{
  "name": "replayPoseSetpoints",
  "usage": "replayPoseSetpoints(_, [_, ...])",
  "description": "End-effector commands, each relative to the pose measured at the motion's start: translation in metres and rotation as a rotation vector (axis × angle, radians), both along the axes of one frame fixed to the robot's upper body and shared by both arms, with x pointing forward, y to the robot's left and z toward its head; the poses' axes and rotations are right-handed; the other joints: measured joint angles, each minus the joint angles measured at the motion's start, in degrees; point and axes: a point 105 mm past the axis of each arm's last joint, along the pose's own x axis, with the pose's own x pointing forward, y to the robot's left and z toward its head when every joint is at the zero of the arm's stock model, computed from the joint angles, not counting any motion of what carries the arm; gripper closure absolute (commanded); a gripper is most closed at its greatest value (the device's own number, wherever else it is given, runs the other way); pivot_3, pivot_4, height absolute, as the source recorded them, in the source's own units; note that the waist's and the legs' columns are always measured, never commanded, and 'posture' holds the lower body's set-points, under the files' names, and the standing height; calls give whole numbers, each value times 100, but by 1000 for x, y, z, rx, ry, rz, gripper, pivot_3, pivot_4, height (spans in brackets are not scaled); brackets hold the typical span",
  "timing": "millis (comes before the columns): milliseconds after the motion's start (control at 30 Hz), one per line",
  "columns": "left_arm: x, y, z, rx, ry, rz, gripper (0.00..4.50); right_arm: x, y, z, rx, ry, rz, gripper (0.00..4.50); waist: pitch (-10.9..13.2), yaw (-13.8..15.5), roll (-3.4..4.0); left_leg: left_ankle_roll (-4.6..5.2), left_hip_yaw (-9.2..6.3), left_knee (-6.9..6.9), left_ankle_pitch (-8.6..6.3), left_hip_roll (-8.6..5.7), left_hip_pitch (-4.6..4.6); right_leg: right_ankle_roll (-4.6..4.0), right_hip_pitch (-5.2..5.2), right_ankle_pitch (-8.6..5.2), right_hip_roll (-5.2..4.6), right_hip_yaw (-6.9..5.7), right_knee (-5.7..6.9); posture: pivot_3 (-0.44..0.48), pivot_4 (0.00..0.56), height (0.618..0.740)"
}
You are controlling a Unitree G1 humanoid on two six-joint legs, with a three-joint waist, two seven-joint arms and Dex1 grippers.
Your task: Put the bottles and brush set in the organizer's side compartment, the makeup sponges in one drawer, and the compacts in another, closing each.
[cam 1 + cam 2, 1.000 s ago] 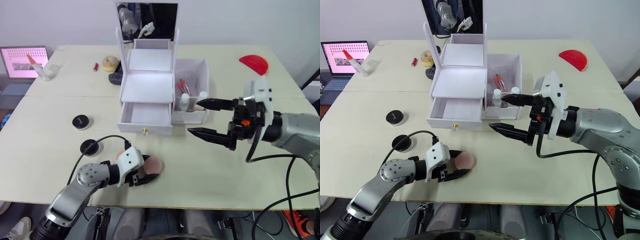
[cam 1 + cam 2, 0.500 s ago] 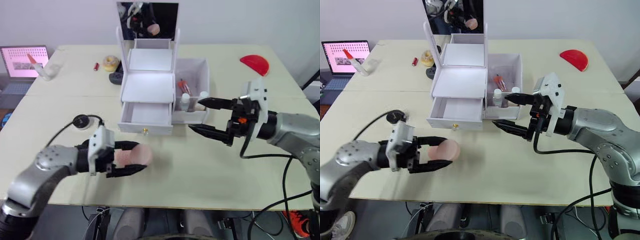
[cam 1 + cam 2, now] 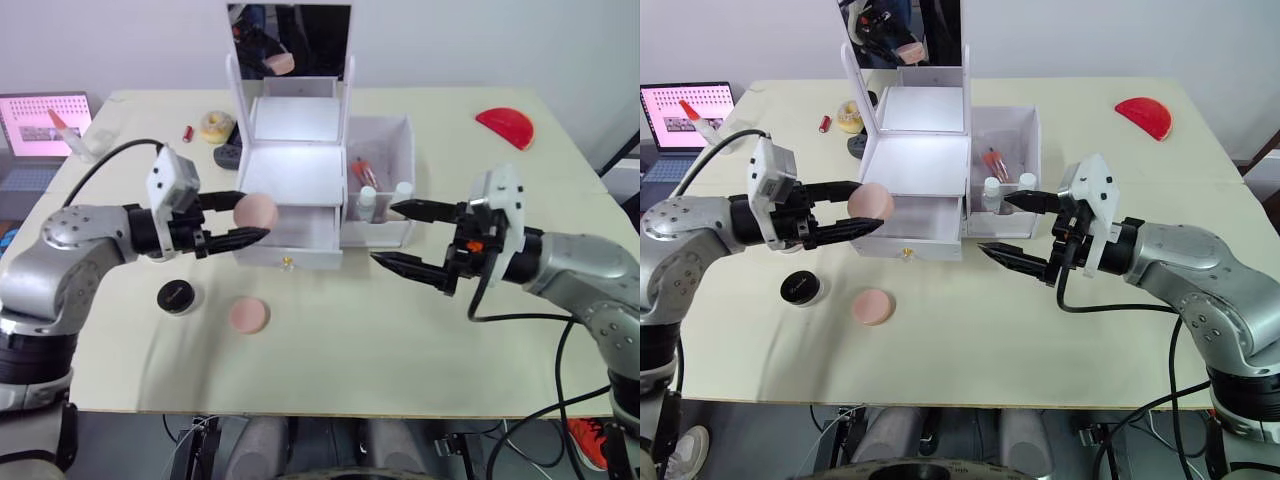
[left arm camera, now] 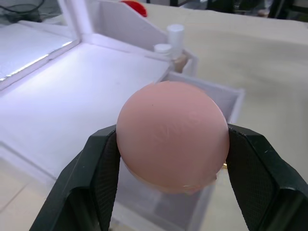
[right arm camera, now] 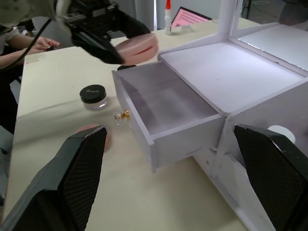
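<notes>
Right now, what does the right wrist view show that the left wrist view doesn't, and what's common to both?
Right wrist view alone: a black compact, the second pink sponge flat on the table, the drawer's gold knob.

Left wrist view alone: the second of two white-capped bottles in the side compartment.

Both: the left pincer shut on a pink sponge, and the open, empty drawer.

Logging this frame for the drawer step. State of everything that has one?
Left gripper: shut on a pink sponge, held off the table.
Right gripper: open.
Open drawer: pulled out, nothing in it.
Second sponge: flat on the table.
Compact: lid on, on the table.
Bottles: upright in the side compartment.
</notes>
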Motion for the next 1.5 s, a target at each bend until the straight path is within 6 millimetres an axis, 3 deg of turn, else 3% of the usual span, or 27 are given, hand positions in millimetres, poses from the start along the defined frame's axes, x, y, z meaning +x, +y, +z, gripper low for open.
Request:
replayPoseSetpoints(33, [4,-2,7,0,-44,-5,1851,-6,0,9,12,-48,-7,0,0,2,-1,0,0,0,0,0,0,0,0,0,-1,0,1,0,150,740])
replayPoseSetpoints(567, [2,-9,-7,24,7,-20,1851,-8,-4,8,9,-48,-37,0,1,2,-1,-1,-2,2,1,0,-1,0,-2,0,-1,0,4,0,150,740])
replayPoseSetpoints(667, [2,-9,-7,22,9,-13,313,-8,-4,9,11,-48,-38,0,1,1,-1,-1,-2,1,1,0,-1,0,-2,0,-1,0,4,0,150,740])
replayPoseSetpoints(700, [3,-9,-7,20,11,-10,20,-8,-4,9,11,-48,-39,0,1,2,-1,-1,-2,1,1,-1,-1,0,-2,0,-1,0,4,0,150,740])
replayPoseSetpoints(933, [4,-8,-2,-12,25,-11,20,-8,-5,9,15,-47,-45,0,1,5,-1,-1,-2,2,1,-1,-1,0,-2,0,-1,0,5,0,150,740])
replayPoseSetpoints(1067, [-3,2,6,-65,36,-25,20,-7,-7,9,16,-50,-59,0,1,-8,-1,-1,-2,3,1,0,-1,0,-2,0,-1,0,6,0,150,740])
replayPoseSetpoints(1200, [-12,38,18,-139,79,13,20,-7,-25,7,1,-42,-125,0,1,-40,-1,-1,-3,1,1,1,-1,0,-5,0,0,1,7,0,150,740])
replayPoseSetpoints(1367, [-8,139,-6,-23,91,355,20,-20,-81,-11,-60,11,-330,0,0,-33,1,-1,1,-3,1,0,3,-1,-2,0,1,1,6,0,150,740])
replayPoseSetpoints(1500, [-18,203,-31,54,99,573,20,-41,-116,-24,-77,49,-465,0,-1,15,1,0,4,-3,0,1,6,-1,1,0,-1,3,7,0,150,740])
